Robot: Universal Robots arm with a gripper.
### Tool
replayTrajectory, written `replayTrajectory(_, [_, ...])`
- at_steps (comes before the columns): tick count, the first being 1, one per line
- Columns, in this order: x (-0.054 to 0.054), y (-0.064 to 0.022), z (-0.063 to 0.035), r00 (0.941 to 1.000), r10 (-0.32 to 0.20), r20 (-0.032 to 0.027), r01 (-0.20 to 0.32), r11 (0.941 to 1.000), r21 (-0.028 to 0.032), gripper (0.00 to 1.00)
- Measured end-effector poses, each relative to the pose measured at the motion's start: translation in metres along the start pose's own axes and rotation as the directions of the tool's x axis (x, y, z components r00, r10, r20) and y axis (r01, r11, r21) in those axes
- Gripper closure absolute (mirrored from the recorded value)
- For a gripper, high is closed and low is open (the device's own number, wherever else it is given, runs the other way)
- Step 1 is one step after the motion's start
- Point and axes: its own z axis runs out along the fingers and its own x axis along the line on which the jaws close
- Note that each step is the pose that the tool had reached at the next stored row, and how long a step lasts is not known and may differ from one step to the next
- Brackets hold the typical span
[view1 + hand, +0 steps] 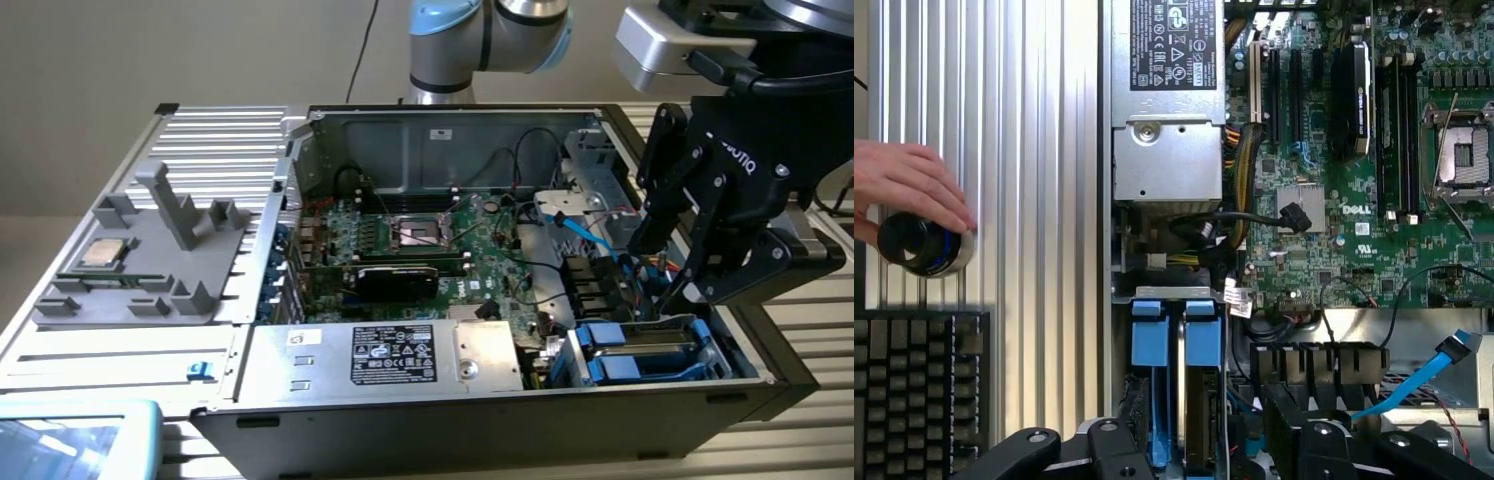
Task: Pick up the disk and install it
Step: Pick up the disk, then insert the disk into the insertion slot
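The black robot gripper (663,272) is being held wide-fingered and empty over the metal drive bay (731,352), since the blue-framed silver-grey disk (634,362) is sitting edge-up, supported there.

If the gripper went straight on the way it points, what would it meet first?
Probably the disk in its blue carrier, sitting directly below the open gripper; depth is unclear.
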Motion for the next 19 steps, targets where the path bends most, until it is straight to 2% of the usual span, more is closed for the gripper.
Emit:
replayTrajectory(9, [0.0,-0.0001,-0.0001,1.0,0.0,-0.0005,0.0,1.0,-0.0001,0.42])
replayTrajectory(19, [-0.003,-0.0387,0.0009,1.0,0.001,-0.0012,-0.001,1.0,-0.0006,0.42])
